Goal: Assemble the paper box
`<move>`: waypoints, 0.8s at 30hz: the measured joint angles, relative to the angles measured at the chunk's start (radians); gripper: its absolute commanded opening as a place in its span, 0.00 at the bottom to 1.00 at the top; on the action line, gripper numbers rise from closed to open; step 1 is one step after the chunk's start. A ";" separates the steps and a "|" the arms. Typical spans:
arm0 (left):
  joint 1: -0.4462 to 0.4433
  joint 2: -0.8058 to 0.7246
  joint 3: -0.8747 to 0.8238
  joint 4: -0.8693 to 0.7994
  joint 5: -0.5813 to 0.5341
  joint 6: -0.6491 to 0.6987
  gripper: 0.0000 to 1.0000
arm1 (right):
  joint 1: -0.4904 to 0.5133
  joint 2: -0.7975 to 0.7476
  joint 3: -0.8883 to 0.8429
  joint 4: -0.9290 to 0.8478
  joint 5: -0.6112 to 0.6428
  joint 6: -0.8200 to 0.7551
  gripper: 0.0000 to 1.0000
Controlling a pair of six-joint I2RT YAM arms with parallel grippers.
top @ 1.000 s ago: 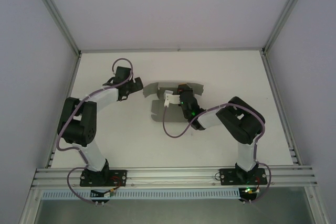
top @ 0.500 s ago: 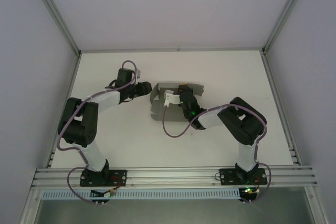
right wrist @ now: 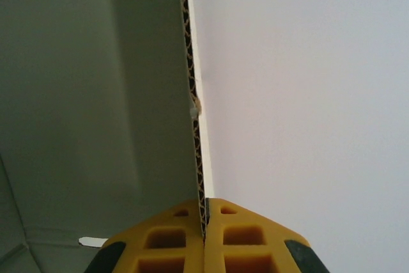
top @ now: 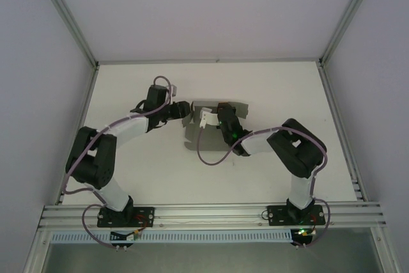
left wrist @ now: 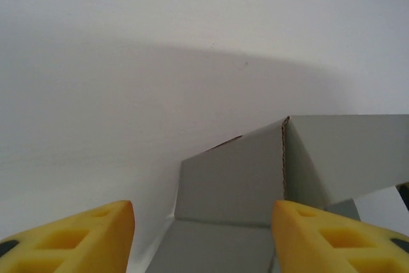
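White surface (top: 268, 158) carried the grey paper box (top: 192, 135) just left of centre, partly folded with its walls raised. Right hand (right wrist: 205, 206) was clamped tight on the edge of an upright wall. Left hand (left wrist: 204, 222) stood partly open, fingers (left wrist: 96, 234) straddling the box's left end; contact could not be confirmed.

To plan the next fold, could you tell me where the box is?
In the top view the box sits on the table, between the arms: the right gripper is shut on one panel, the open left gripper at its left side.
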 measured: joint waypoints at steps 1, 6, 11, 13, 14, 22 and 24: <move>0.000 -0.014 0.000 -0.014 -0.025 -0.008 0.67 | -0.005 -0.012 0.010 -0.042 -0.015 0.017 0.00; 0.030 -0.033 0.011 -0.095 -0.183 -0.087 0.96 | -0.047 -0.034 0.063 -0.183 -0.079 0.077 0.00; 0.110 -0.026 0.027 -0.167 -0.264 -0.121 0.92 | -0.092 -0.034 0.111 -0.304 -0.137 0.115 0.00; 0.121 -0.004 0.050 -0.173 -0.260 -0.112 0.84 | -0.104 -0.034 0.133 -0.364 -0.164 0.136 0.00; 0.120 0.010 0.060 -0.171 -0.245 -0.105 0.78 | -0.109 -0.034 0.142 -0.385 -0.173 0.145 0.00; 0.042 0.097 0.074 -0.094 -0.052 -0.018 0.52 | -0.117 -0.023 0.156 -0.406 -0.187 0.155 0.00; 0.021 0.097 0.064 -0.059 -0.002 0.000 0.47 | -0.117 -0.023 0.150 -0.396 -0.187 0.155 0.00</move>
